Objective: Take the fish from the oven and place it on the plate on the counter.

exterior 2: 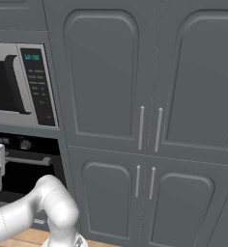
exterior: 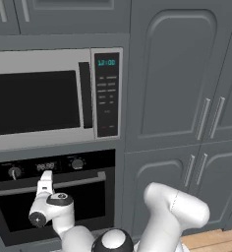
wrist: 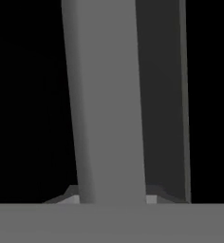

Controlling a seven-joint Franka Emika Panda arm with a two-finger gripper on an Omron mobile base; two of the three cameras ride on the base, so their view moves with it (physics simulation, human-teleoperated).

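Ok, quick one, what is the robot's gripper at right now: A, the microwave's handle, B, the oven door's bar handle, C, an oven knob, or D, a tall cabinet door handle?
B: in the left base view the gripper sits at the silver bar handle of the closed oven, and the hand view shows the bar running between the fingertips.

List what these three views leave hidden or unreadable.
- The oven interior, left base view: the door is closed, its black glass shows nothing inside.
- Gripper fingertips, left base view: the white hand covers them at the handle.
- Oven in the right base view: cut off by the left edge.
- Clock digits on the microwave, right base view: too small to read.
- Hand view: the handle bar blocks the middle of it; much of the rest is black.
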